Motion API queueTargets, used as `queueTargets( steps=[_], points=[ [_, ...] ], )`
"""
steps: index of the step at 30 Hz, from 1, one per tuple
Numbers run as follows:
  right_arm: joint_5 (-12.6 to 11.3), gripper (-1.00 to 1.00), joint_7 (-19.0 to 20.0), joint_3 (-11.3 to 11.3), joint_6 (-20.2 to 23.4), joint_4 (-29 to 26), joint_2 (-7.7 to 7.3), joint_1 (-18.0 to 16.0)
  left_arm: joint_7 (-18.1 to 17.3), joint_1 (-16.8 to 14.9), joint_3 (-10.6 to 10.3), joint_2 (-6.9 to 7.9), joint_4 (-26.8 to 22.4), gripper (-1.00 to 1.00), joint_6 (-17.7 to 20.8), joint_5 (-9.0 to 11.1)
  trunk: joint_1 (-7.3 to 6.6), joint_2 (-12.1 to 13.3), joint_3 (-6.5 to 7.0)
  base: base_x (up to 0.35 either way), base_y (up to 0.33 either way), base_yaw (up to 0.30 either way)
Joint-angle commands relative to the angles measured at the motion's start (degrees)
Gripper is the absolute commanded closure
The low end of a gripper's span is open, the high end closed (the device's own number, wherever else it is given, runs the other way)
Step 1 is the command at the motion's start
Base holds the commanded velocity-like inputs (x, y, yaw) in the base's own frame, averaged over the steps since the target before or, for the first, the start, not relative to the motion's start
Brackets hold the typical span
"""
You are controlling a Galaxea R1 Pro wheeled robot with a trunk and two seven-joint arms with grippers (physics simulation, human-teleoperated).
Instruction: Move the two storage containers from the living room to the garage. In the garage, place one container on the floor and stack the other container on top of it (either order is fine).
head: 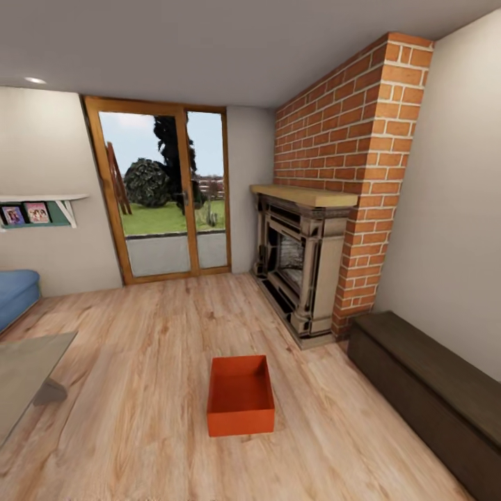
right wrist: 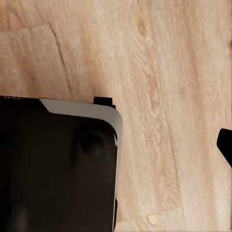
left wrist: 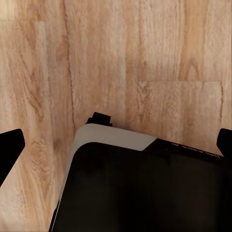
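One storage container (head: 241, 395) was in sight in the head view, a red-orange, lidless rectangular bin sitting flat and upright on the light wood-plank floor (head: 139, 390) of the living room, with nothing inside it. It lay toward the near middle of the floor, well apart from the one brick fireplace (head: 327, 223) behind it to the right and from the one long dark bench (head: 431, 396) running along the right wall. At the left edge of the floor stood one glass-topped coffee table (head: 28, 376), and beyond it the end of one blue sofa (head: 15, 292) showed. The far wall held one wood-framed glass door (head: 165, 195) of two panes, looking out on grass and a dark bush, and a single white wall shelf (head: 49, 205) with two small framed pictures below it hung on the left wall. In the left wrist view, two dark fingertips (left wrist: 10, 147) of the left gripper (left wrist: 116, 145) sat at opposite borders of the picture, spread wide with nothing between them except the plank floor and a corner of the robot's dark base (left wrist: 145, 188) with its pale rim. In the right wrist view, one dark fingertip (right wrist: 225, 145) of the right gripper appeared at the border, above the same kind of floor and another corner of the base; how far that gripper was spread I could not tell.
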Motion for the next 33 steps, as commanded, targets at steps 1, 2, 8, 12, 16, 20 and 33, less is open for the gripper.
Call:
queueTargets(
  steps=[1, 2, 8, 12, 16, 20, 33],
  points=[
    [-0.6, -1.0, 0.0, 0.5, -0.4, 0.2, 0.02, -0.1, 0.1, -0.1, 0.4, -0.02, 0.1, -1.0, -0.2, 0.1, 0.02, -0.1, -0.09, 0.0, 0.0, 0.268],
    [-0.6, -1.0, 0.0, 0.5, -0.4, 0.2, 0.02, -0.1, 0.1, -0.1, 0.4, -0.02, 0.1, -1.0, -0.2, 0.1, 0.02, -0.1, -0.09, 0.0, 0.0, 0.119],
    [-0.6, -1.0, 0.0, 0.5, -0.4, 0.2, 0.02, -0.1, 0.1, -0.1, 0.4, -0.02, 0.1, -1.0, -0.2, 0.1, 0.02, -0.1, -0.09, 0.0, 0.0, 0.014],
    [-0.6, -1.0, 0.0, 0.5, -0.4, 0.2, 0.02, -0.1, 0.1, -0.1, 0.4, -0.02, 0.1, -1.0, -0.2, 0.1, 0.02, -0.1, -0.09, 0.0, 0.0, 0.0],
    [-0.6, -1.0, 0.0, 0.5, -0.4, 0.2, 0.02, -0.1, 0.1, -0.1, 0.4, -0.02, 0.1, -1.0, -0.2, 0.1, 0.02, -0.1, -0.09, 0.156, 0.0, 0.0],
    [-0.6, -1.0, 0.0, 0.5, -0.4, 0.2, 0.02, -0.1, 0.1, -0.1, 0.4, -0.02, 0.1, -1.0, -0.2, 0.1, 0.02, -0.1, -0.09, 0.316, 0.0, 0.0],
    [-0.6, -1.0, 0.0, 0.5, -0.4, 0.2, 0.02, -0.1, 0.1, -0.1, 0.4, -0.02, 0.1, -1.0, -0.2, 0.1, 0.02, -0.1, -0.09, 0.322, 0.0, 0.0]
  ],
)
